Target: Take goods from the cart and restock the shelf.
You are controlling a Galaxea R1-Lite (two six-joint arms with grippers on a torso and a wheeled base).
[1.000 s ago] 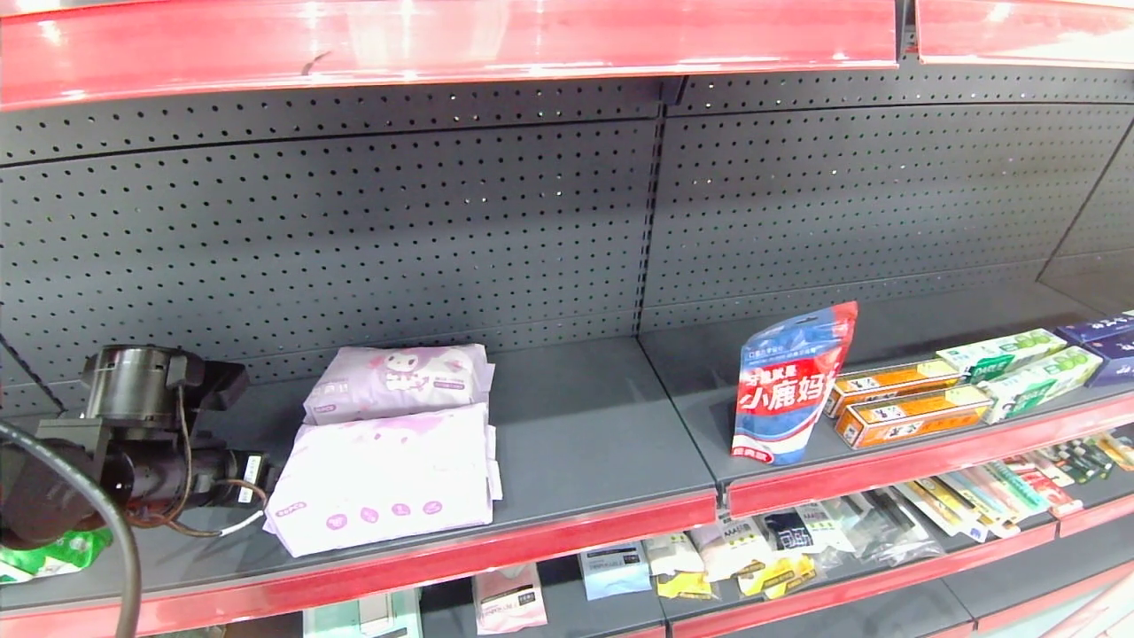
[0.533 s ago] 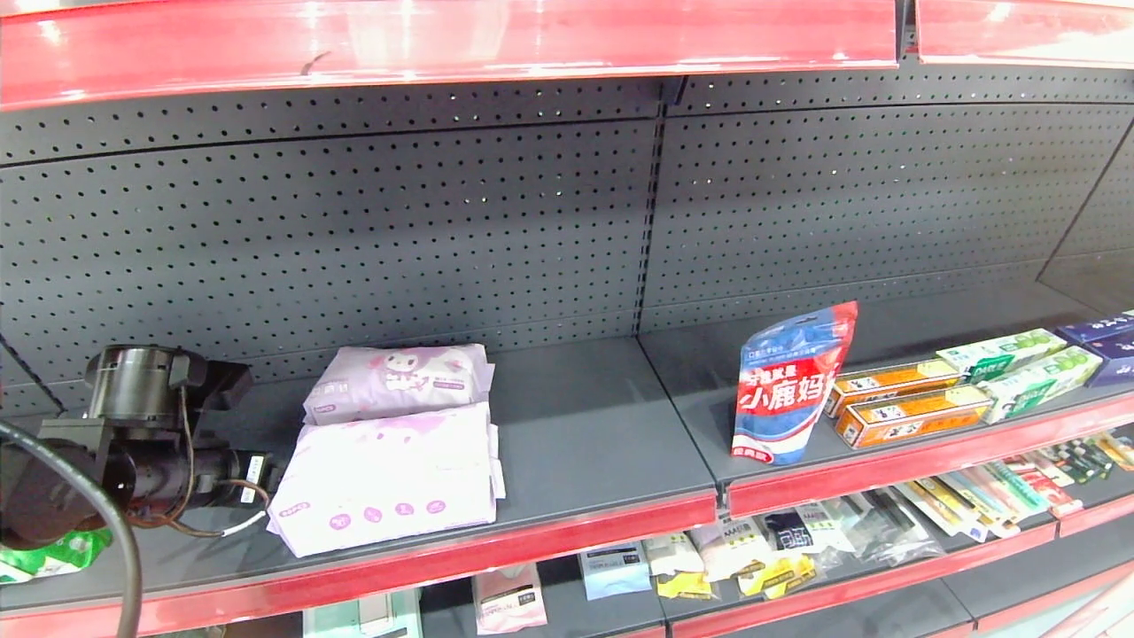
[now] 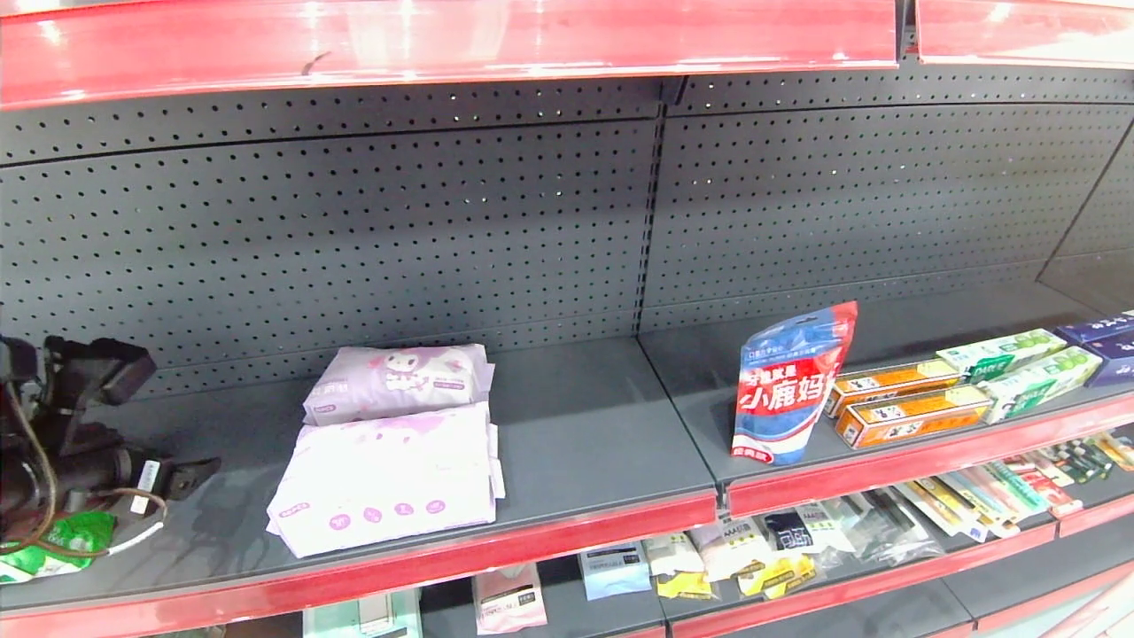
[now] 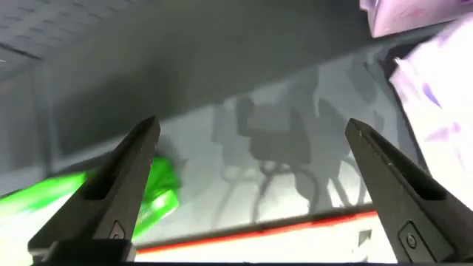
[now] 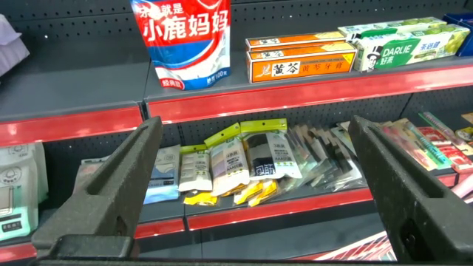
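Where the left bay of the shelf (image 3: 585, 443) runs down to its red front strip (image 3: 549, 532), two pale pink soft packs lie flat, one behind the other. The front pack (image 3: 385, 478) reaches close to the strip. The rear pack (image 3: 399, 381) lies right behind it, meeting its back edge, near the foot of the perforated back wall (image 3: 354, 230). At the far left end of the same board, a green pack (image 3: 53, 540) lies near the front edge.

The left hand (image 4: 251, 125) is low over the board beside the green pack, to the left of the pink ones and apart from them. Its two fingers are spread wide with nothing between them.

In the right bay a blue and red pouch (image 3: 791, 385) stands upright near the front strip. Just beside it to the right lie two orange boxes (image 3: 912, 403) side by side, then two green and white boxes (image 3: 1019, 363). Beyond those, dark blue boxes (image 3: 1103, 341) sit at the edge of the head view.

The right hand (image 5: 255, 122) is out in front of that bay, lower than the pouch, with its fingers wide apart and holding nothing. On the lower shelf (image 3: 842, 587) small flat packets (image 3: 753, 549) lie in a loose row behind its red strip.
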